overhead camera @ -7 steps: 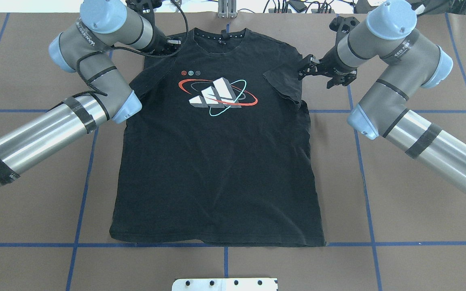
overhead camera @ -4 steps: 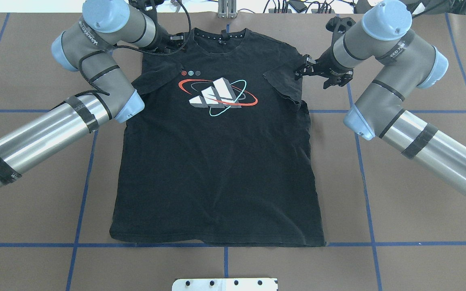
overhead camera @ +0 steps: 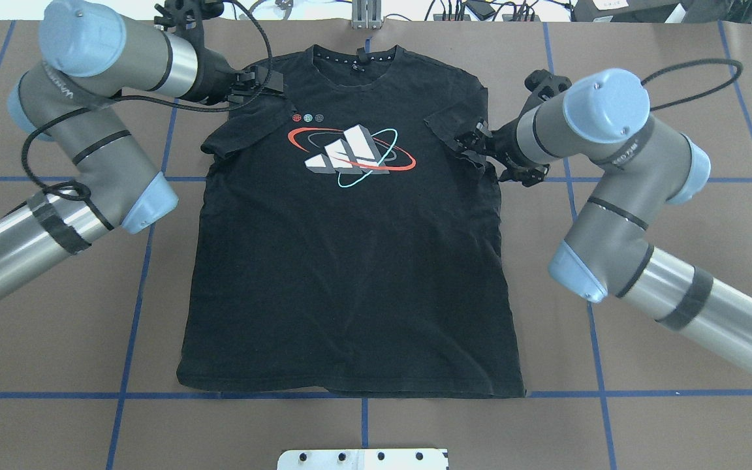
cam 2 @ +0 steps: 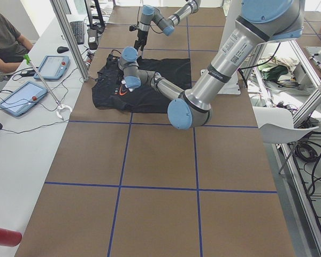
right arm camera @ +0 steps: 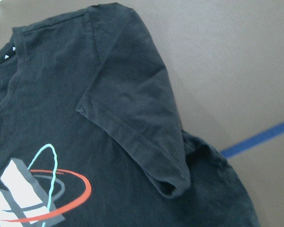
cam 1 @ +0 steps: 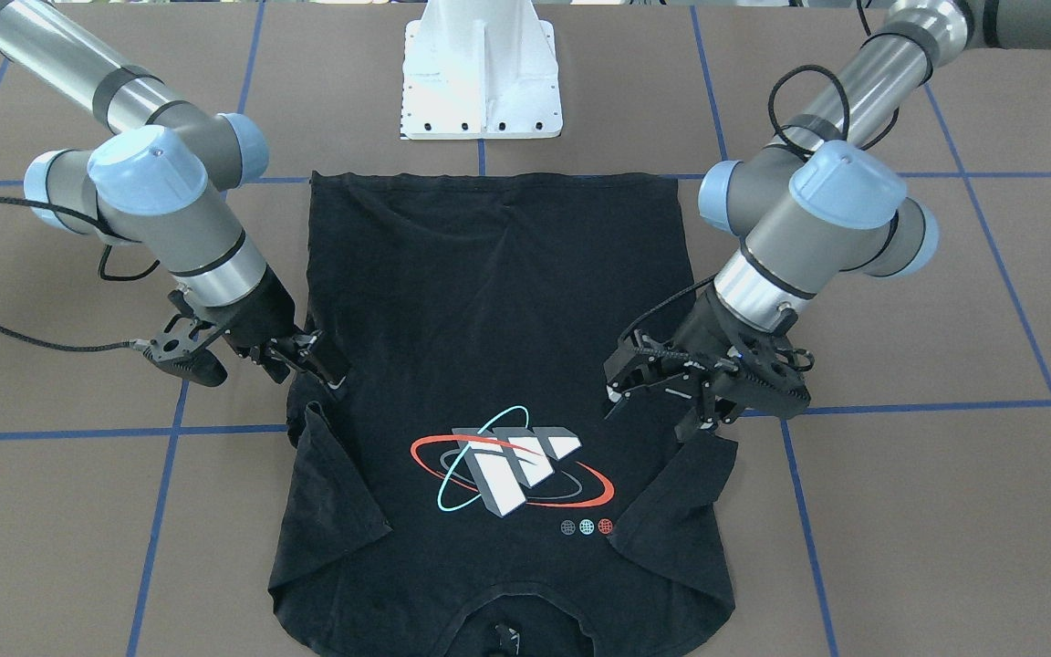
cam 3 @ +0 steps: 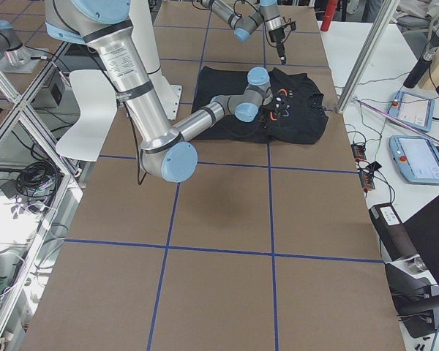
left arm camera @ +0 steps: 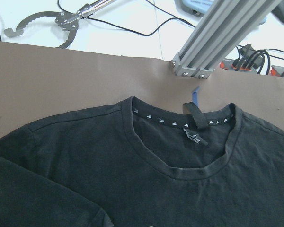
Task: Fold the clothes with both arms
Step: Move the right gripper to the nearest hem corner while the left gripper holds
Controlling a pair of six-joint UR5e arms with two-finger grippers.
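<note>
Brown table, blue tape grid, white pedestal base — tablets, perhaps teach pendants, on a bench.

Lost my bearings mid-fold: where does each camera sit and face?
Front: across table, facing base, left arm, right arm.
Overhead: behind base, down on shirt, both arms.
Left: table's left end, left arm near.
Right: table's right end, right arm near.
Left wrist: above collar, no gripper.
Right wrist: above sleeve, no gripper.
Front and overhead share the graphic.

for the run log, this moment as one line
t-shirt: flat, face up | sleeves: both folded in | left hand: open over shirt | right hand: at shirt edge, open
</note>
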